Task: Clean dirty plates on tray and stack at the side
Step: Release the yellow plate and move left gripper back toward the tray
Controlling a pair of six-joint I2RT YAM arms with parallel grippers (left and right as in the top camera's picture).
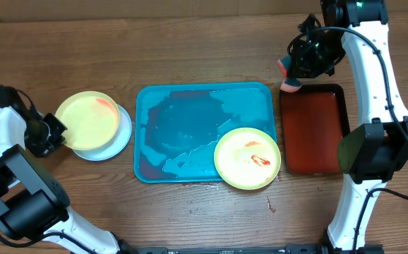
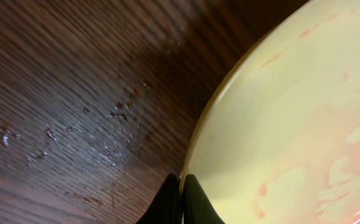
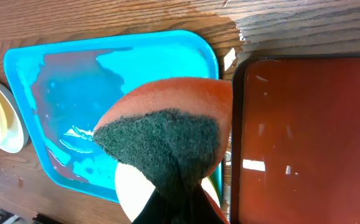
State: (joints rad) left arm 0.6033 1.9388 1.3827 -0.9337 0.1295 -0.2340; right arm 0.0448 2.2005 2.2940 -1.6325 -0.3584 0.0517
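1. Your left gripper [image 2: 181,188] is pinched tight on the rim of the lime-yellow plate [image 1: 86,120], which is held just over the light blue plate [image 1: 124,135] beside the turquoise tray [image 1: 183,106].
2. Your right gripper [image 1: 296,69] is clamped on the orange-and-green sponge [image 3: 167,134], over a far corner of the dark red tray [image 1: 315,130].
3. The red-smeared lime plate [image 1: 247,158] sits in the turquoise tray's near right corner.
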